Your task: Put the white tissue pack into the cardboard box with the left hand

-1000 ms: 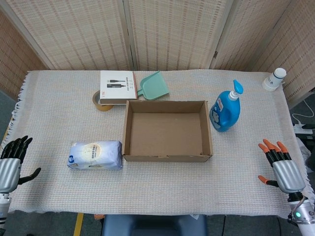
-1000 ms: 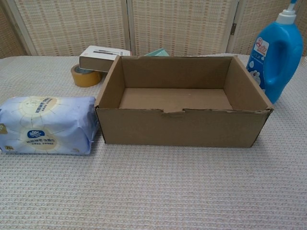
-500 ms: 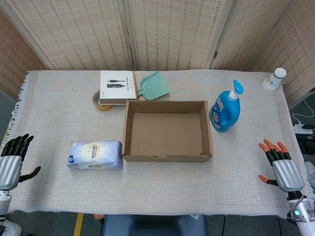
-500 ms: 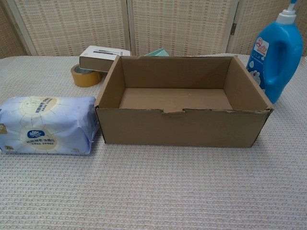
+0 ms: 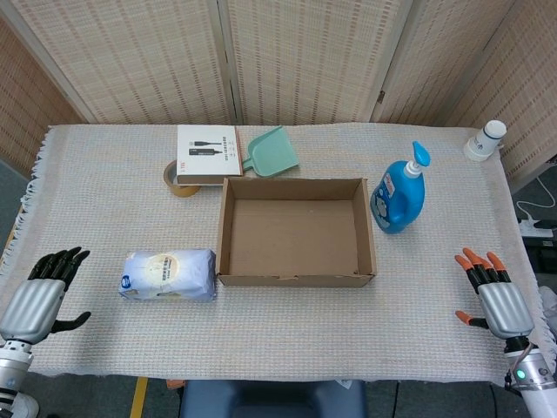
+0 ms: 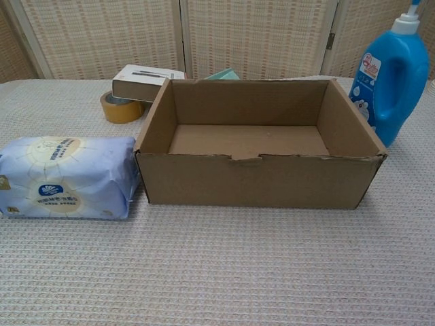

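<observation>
Since a second ago, our head view has the left hand (image 5: 36, 302) moved inward over the table (image 5: 96, 174) edge, fingers spread and empty, near the white tissue pack (image 5: 168, 274) lying beside the cardboard box (image 5: 296, 279); right hand (image 5: 494, 300) open. Chest view: pack (image 6: 64, 178) touches box (image 6: 258, 180)
</observation>
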You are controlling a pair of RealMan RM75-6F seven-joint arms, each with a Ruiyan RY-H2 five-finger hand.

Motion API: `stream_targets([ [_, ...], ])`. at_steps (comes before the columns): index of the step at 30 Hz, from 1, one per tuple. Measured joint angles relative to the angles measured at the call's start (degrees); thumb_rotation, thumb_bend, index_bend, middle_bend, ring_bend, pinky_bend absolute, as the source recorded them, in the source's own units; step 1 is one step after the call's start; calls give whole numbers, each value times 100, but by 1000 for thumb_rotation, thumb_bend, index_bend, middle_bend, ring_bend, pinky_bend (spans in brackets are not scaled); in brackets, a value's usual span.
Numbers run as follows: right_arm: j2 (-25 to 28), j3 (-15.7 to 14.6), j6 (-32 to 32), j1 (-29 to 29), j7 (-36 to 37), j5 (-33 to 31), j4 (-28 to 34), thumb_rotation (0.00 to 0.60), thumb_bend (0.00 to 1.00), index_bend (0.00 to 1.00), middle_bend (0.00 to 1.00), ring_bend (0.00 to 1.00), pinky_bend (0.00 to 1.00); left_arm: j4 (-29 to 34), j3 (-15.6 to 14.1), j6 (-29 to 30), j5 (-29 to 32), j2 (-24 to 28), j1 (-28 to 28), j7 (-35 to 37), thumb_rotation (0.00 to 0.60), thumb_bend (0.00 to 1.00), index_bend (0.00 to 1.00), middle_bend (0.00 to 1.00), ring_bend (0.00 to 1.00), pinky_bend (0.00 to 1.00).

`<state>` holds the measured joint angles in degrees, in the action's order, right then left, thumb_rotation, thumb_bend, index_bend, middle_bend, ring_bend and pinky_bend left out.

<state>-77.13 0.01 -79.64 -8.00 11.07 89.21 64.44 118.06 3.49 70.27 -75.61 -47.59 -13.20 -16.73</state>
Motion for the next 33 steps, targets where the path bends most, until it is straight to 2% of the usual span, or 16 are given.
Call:
stream_targets([
  [4,-7,-3,10,-3,49,-4,-33,600,0,92,0,0,0,303,-3,-252,139,55,-194,-223,600,189,0,0,0,51],
  [9,-11,6,36,-10,77,-29,-63,600,0,92,0,0,0,515,11,-479,178,-277,-504,-751,600,190,0,0,0,47],
  [17,-6,36,35,-10,89,-72,-87,600,0,92,0,0,0,304,65,-653,243,-977,-908,-1102,600,190,0,0,0,48],
  [25,1,64,18,-5,82,-103,-87,600,0,92,0,0,0,132,185,-637,357,-1331,-1146,-1311,600,190,0,0,0,47],
  [33,5,89,27,-7,84,-141,-105,600,0,92,0,0,0,58,215,-752,939,-1527,-1362,-1512,600,185,0,0,0,47],
])
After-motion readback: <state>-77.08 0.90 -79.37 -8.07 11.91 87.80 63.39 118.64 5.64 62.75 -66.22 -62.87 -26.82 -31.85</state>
